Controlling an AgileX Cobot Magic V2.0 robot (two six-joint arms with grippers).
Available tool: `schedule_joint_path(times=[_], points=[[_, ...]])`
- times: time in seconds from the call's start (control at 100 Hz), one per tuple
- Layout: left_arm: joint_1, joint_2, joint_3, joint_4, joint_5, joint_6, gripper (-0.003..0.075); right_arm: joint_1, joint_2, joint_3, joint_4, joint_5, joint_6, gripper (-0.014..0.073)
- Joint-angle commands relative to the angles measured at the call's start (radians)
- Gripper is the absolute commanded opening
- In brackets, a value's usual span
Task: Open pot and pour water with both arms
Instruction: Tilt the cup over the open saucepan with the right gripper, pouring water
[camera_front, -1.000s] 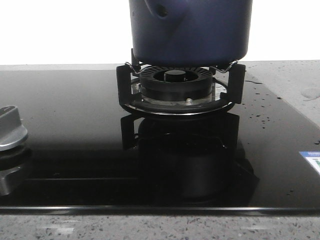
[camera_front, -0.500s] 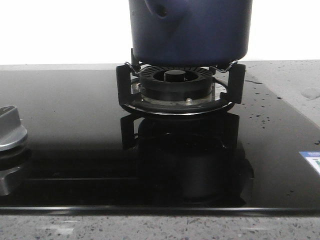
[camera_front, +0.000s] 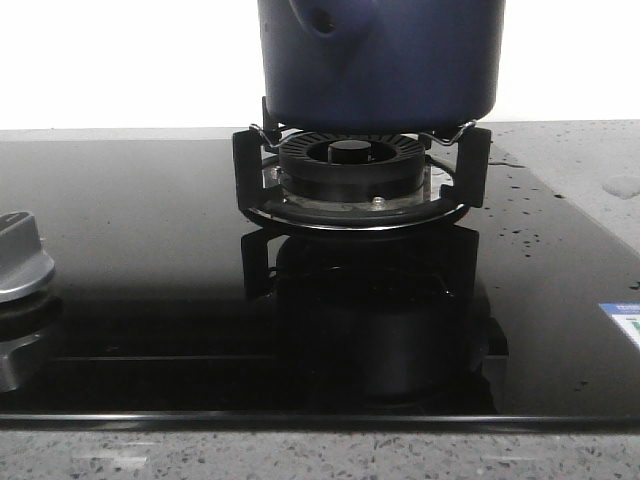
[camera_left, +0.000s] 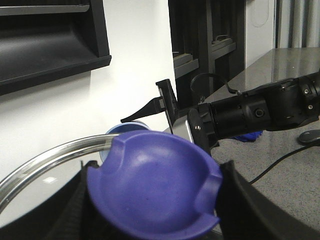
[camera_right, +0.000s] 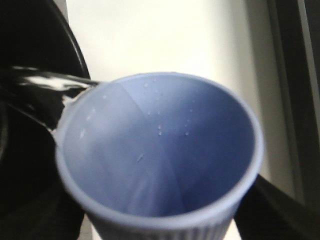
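The dark navy pot (camera_front: 380, 60) stands on the burner's pan support (camera_front: 355, 185) at the back middle; its top is cut off by the front view. Neither gripper shows there. In the left wrist view my left gripper (camera_left: 155, 197) is shut on the purple-blue lid knob (camera_left: 150, 185), and the glass lid's metal rim (camera_left: 45, 162) curves off beside it. In the right wrist view my right gripper (camera_right: 160, 222) is shut on a pale blue ribbed cup (camera_right: 160, 150). The cup's inside shows only droplets. A glossy dark edge (camera_right: 45, 82) touches its rim.
The black glass cooktop (camera_front: 140, 260) has a silver knob (camera_front: 20, 265) at the left and grey stone counter (camera_front: 580, 160) with water drops at the right. The right arm (camera_left: 260, 107) shows in the left wrist view, close behind the lid knob. Dark shelves (camera_left: 50, 35) hang behind.
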Motion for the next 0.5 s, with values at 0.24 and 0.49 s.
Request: schedule_joint_path(times=[0.24, 0.49], points=[[0.004, -0.015, -0.030, -0.087, -0.023, -0.007, 0.0179, 0.002, -0.032, -0.068, -0.337, 0.021, -0.002, 0.0258], [0.004, -0.015, -0.030, -0.087, -0.023, -0.007, 0.0179, 0.002, -0.032, -0.116, -0.544, 0.042, -0.002, 0.0258]])
